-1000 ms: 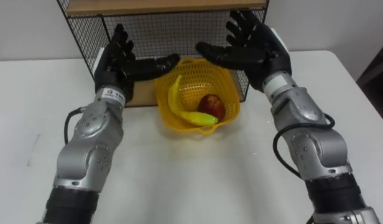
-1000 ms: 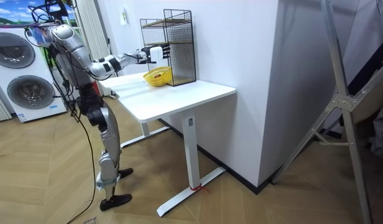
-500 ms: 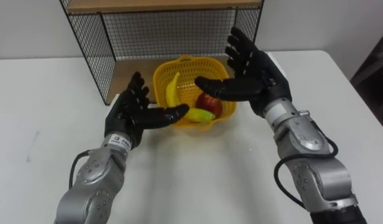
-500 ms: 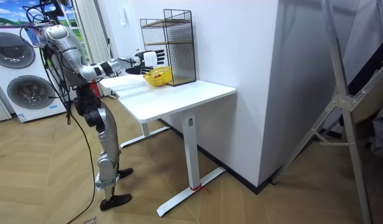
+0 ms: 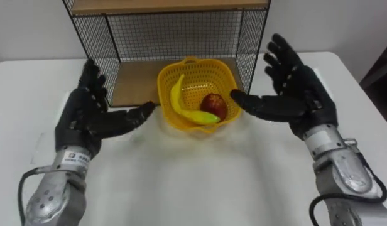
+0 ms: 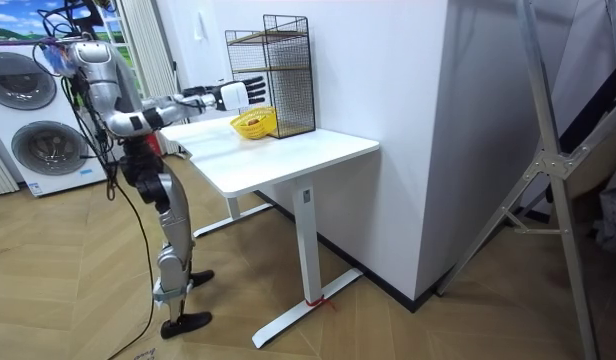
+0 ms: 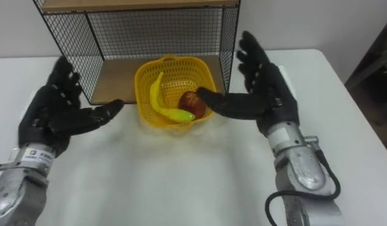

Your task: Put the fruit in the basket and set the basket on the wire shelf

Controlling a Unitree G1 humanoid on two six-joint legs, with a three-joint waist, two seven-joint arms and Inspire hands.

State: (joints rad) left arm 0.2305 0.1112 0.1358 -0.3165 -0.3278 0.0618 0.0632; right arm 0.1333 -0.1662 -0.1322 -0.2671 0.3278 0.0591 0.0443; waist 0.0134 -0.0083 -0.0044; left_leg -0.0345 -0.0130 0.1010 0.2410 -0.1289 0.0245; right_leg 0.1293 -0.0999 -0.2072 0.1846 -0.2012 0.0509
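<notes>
Left eye view: the left hand (image 5: 87, 122) is spread flat, palm inward, holding nothing, at roughly 8 o'clock from the square yellow plastic mesh basket (image 5: 206, 68). The right hand (image 5: 294, 94) mirrors it at 3 o'clock, also spread and empty, with its thumb nearly at the rim.

The curved yellow banana (image 5: 176, 94) and dark red apple (image 5: 213, 105) are already inside. The basket sits on the white table (image 5: 193, 182), right at the mouth of the black wire shelf with a wooden board (image 5: 132, 91) at 12 o'clock. I can't tell whether its back edge is on the board.

My take: close both palms in evenly on opposite walls, low under the rim. That thin plastic probably flexes, so squeeze gently, keep it level, and slide it straight toward 12.
</notes>
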